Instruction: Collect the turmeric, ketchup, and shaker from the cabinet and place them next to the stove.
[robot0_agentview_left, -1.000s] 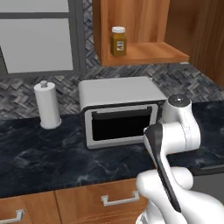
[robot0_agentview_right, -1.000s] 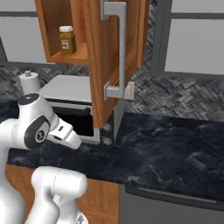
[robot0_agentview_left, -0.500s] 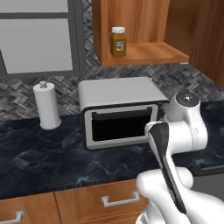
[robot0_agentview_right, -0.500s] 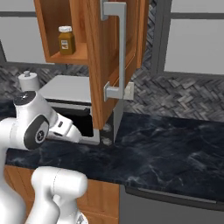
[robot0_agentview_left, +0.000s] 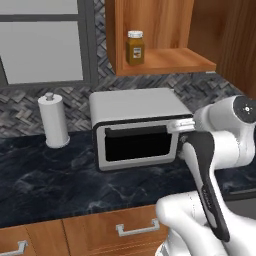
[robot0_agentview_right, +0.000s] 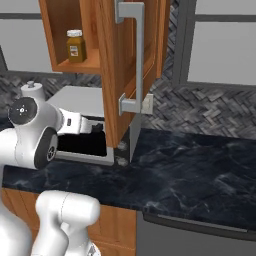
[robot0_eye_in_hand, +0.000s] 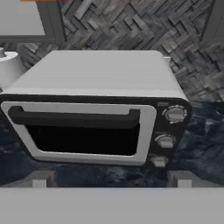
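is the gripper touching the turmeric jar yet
Apart. In the left base view the turmeric stands up on the cabinet shelf, while the gripper is far lower, in front of the toaster oven.

The cabinet (robot0_agentview_left: 165, 30) is warm orange-brown wood with a smooth, faintly glossy finish, and its door handle (robot0_agentview_right: 134, 55) looks like brushed silver metal. The bench (robot0_agentview_right: 190, 175) is dark, polished, white-veined stone, and the wall (robot0_eye_in_hand: 131, 26) behind is matt grey herringbone tile. The toaster oven (robot0_eye_in_hand: 105, 87) has a matt silver metal shell, black glass and a glossy black handle; the turmeric (robot0_agentview_left: 135, 48) looks like clear amber glass under a white lid.
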